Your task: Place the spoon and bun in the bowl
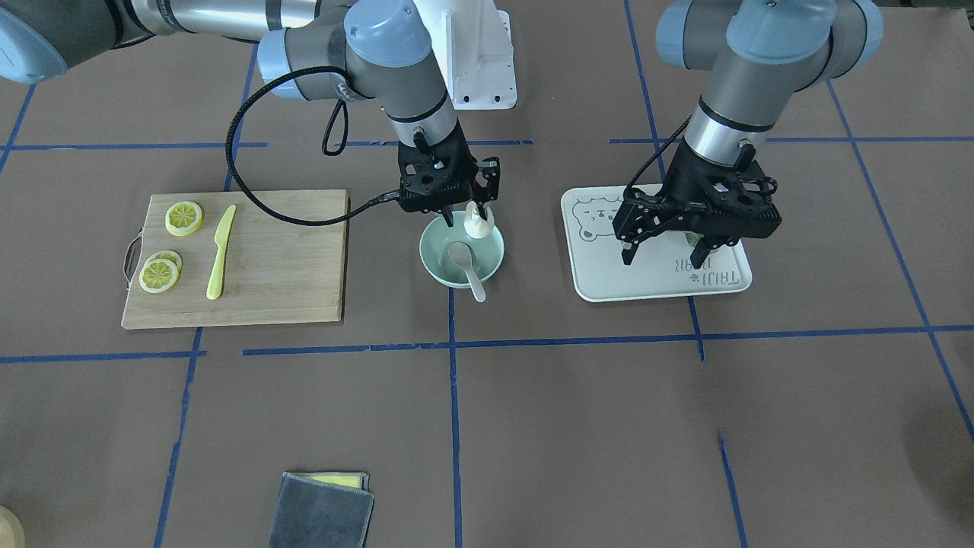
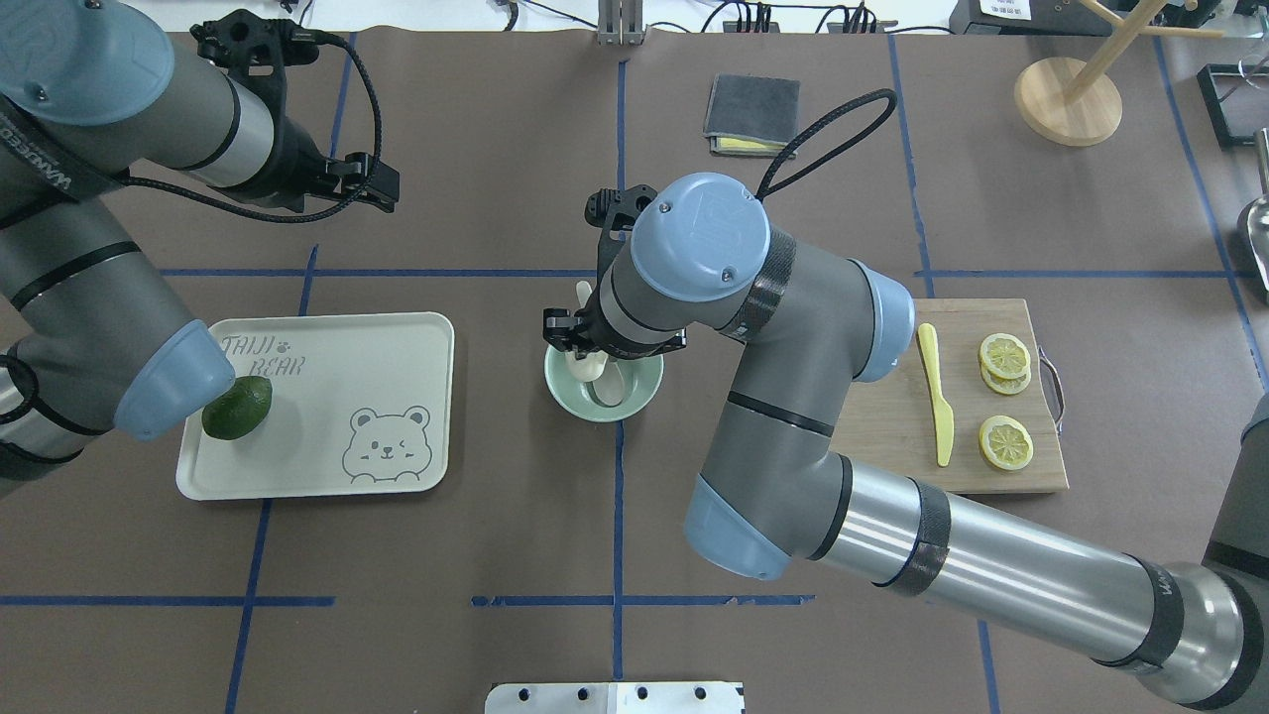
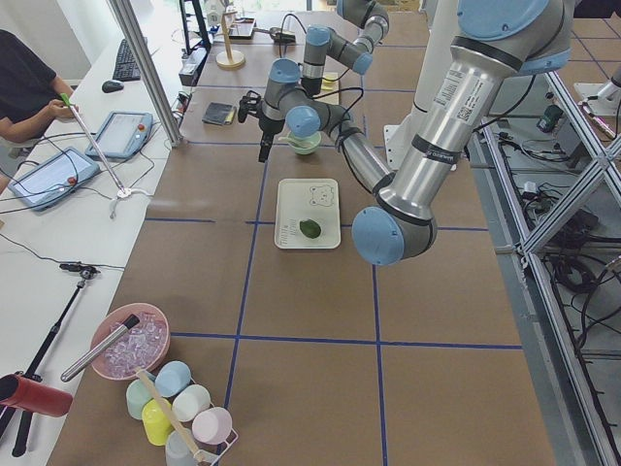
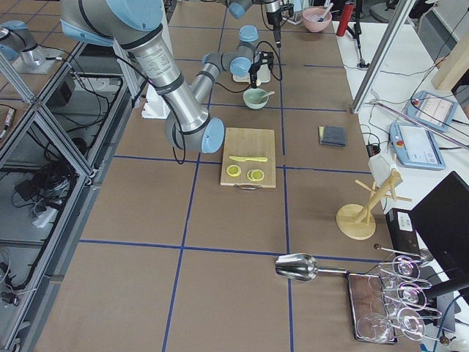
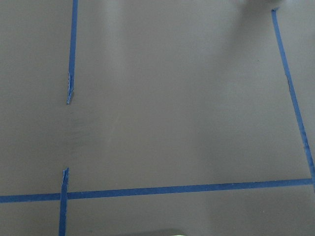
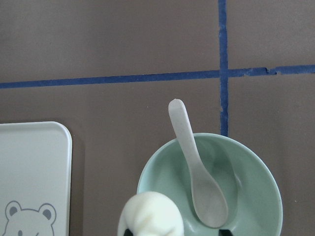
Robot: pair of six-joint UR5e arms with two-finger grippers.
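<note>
The mint-green bowl [image 1: 435,262] stands at the table's middle and also shows in the overhead view [image 2: 644,392]. The pale spoon [image 1: 466,262] lies in it, scoop down inside and handle out over the rim; the right wrist view shows it too [image 6: 197,167]. My right gripper [image 1: 470,217] is opening around the white pleated bun [image 1: 479,223] and lets it go over the bowl's robot-side rim [image 6: 266,191]. The bun [image 6: 150,216] sits at the bottom of the right wrist view. My left gripper [image 1: 666,255] is open and empty above the white bear tray [image 1: 654,288].
A green fruit [image 2: 238,407] lies on the tray [image 2: 327,397]. A wooden board [image 1: 281,259] with a yellow knife [image 1: 221,251] and lemon slices [image 1: 184,218] lies beside the bowl. A grey cloth [image 1: 323,510] is at the operators' edge.
</note>
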